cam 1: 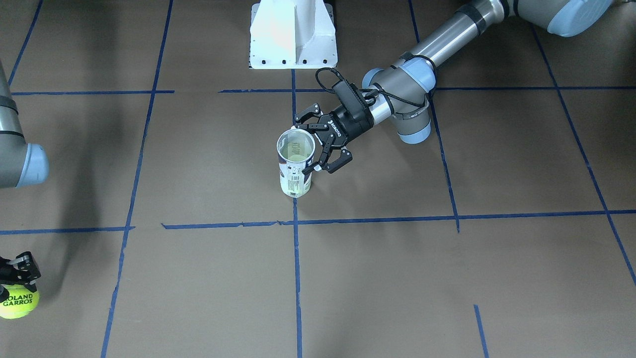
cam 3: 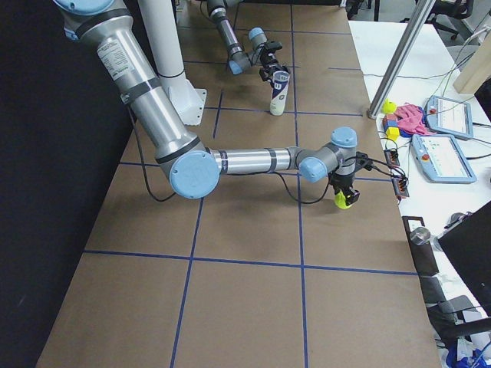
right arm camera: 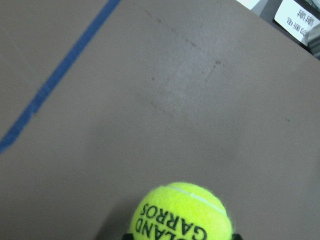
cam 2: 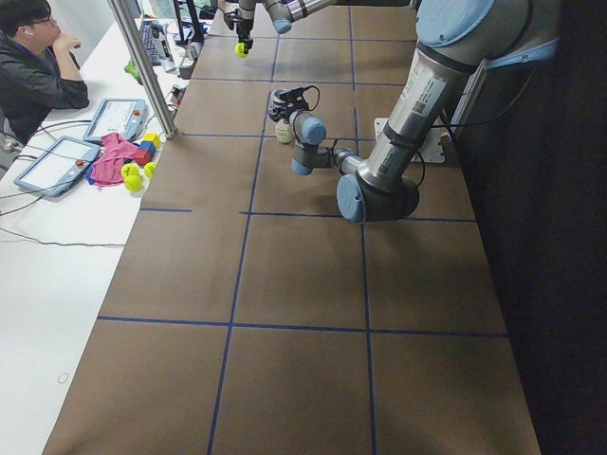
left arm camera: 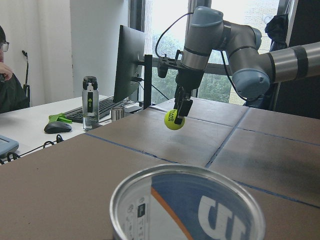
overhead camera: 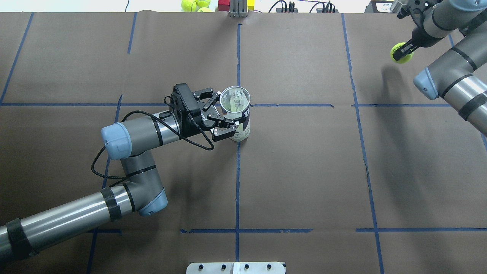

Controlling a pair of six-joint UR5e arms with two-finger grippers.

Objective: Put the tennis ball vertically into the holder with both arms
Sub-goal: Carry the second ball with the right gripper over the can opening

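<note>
Jaws of the left gripper stood apart on both sides of the upright tube, its open mouth facing up. Far to its right, the right gripper was clamped on the tennis ball, which, I judge, must come over that mouth.

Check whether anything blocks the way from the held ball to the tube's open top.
Nothing visible does. The tennis ball is in the right gripper, far from the upright tube, with only table between. The left gripper sits beside the tube's rim, not over its open top.
</note>
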